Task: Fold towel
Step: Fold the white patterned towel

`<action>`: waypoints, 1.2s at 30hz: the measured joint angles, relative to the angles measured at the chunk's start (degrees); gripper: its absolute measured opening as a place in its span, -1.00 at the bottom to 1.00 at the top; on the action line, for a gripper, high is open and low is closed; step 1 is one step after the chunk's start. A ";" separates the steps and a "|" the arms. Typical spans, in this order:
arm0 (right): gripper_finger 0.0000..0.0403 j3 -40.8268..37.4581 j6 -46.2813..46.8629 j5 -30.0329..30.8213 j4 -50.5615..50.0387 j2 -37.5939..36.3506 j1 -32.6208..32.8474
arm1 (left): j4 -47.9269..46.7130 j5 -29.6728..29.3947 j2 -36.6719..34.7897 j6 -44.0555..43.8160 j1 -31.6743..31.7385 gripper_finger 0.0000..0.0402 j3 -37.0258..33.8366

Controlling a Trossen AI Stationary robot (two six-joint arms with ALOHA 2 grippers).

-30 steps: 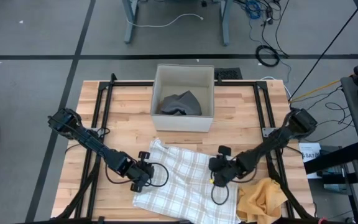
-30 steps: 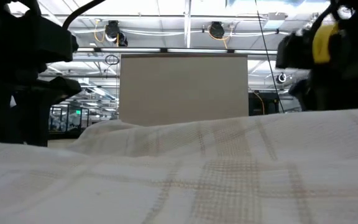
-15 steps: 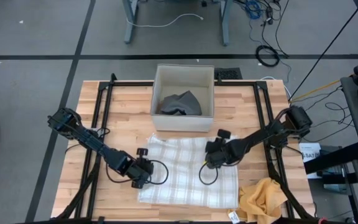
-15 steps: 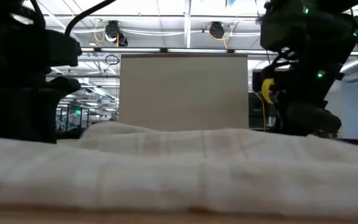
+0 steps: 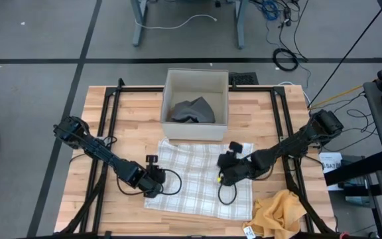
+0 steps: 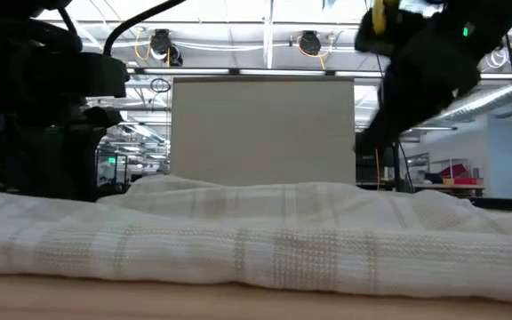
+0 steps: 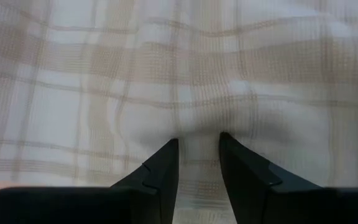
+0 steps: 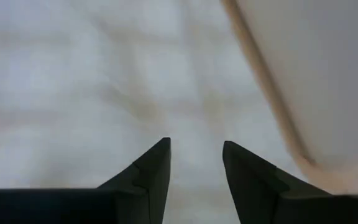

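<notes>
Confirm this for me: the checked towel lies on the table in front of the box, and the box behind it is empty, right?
Not quite. The box is not empty: the high view shows a dark grey cloth inside it. The checked towel does lie on the table in front of it.

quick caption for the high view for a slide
Both arms' tools, left and right, work a plaid towel on the wooden table before a box.

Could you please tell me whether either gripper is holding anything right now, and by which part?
The left gripper holds nothing: it is part open over the plaid towel near its left edge. The right gripper, over the towel's right side, holds nothing either.
</notes>
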 joint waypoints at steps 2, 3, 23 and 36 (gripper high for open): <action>-0.31 0.02 -1.70 -1.02 6.21 -0.01 1.25 | 0.19 0.07 0.02 -0.06 0.00 -0.38 0.46; -0.31 0.03 -2.06 -1.06 8.56 -0.01 1.84 | 0.28 0.11 0.02 -0.43 0.00 -0.38 0.64; -0.31 0.11 -8.36 -0.44 22.66 4.01 11.07 | 14.89 -4.36 -0.11 7.27 0.00 -0.38 1.42; -0.31 0.13 -6.43 -0.76 24.68 11.36 11.13 | 3.26 3.41 -0.20 -6.58 -0.12 -0.38 1.44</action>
